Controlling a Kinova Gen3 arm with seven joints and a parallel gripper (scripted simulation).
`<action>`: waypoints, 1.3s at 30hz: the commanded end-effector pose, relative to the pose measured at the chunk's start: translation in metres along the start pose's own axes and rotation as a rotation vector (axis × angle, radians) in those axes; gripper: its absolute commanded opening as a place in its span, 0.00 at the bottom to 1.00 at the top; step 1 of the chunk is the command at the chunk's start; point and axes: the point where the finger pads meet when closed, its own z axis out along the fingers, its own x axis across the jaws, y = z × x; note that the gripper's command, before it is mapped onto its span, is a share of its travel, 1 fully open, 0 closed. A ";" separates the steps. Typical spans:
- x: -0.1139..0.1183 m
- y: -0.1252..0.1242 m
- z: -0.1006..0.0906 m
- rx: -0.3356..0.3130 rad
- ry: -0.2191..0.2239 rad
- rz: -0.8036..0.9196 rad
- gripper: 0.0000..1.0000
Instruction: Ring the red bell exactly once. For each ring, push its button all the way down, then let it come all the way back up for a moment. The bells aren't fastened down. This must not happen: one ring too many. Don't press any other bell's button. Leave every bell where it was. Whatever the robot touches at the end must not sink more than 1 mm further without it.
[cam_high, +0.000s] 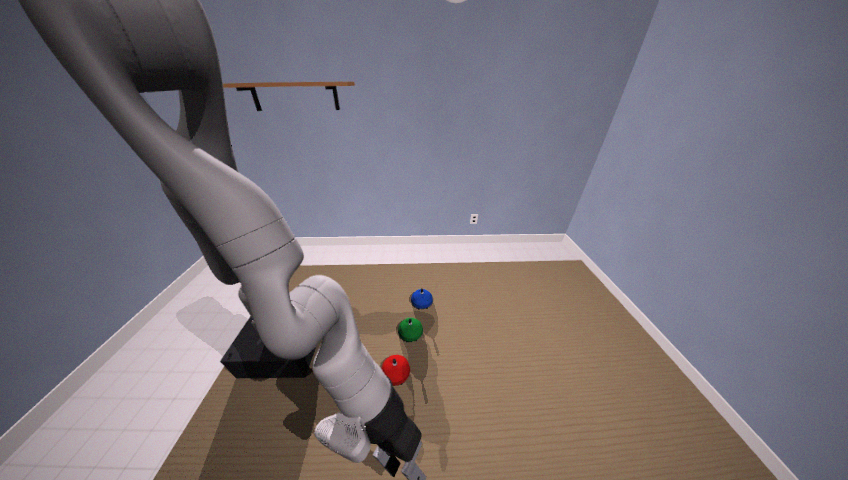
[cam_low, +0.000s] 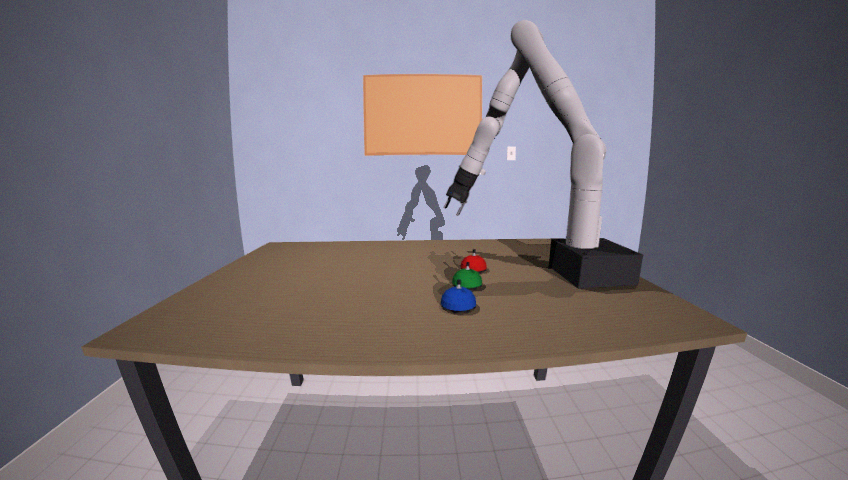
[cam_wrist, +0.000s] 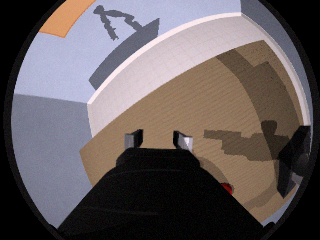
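Three dome bells stand in a row on the wooden table. The red bell (cam_high: 395, 369) (cam_low: 473, 262) is nearest the arm's base, the green bell (cam_high: 410, 328) (cam_low: 467, 277) is in the middle, and the blue bell (cam_high: 421, 298) (cam_low: 458, 299) is at the far end. Each has a small button on top. My gripper (cam_low: 454, 206) (cam_high: 405, 468) is open and empty. It hangs high above the table, above and a little to the side of the red bell, touching nothing. In the wrist view my two fingertips point at the table's edge, and a sliver of the red bell (cam_wrist: 227, 188) shows beside the gripper body.
The arm's black base block (cam_low: 595, 262) (cam_high: 261, 355) sits on the table next to the red bell. An orange panel (cam_low: 422, 114) hangs on the back wall. The table edge (cam_low: 410, 359) is far from the bells.
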 end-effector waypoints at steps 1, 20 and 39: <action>0.004 0.011 -0.001 0.001 0.022 -0.009 1.00; 0.009 0.021 -0.002 0.002 0.046 -0.018 1.00; 0.045 0.081 -0.012 -0.006 0.184 -0.068 1.00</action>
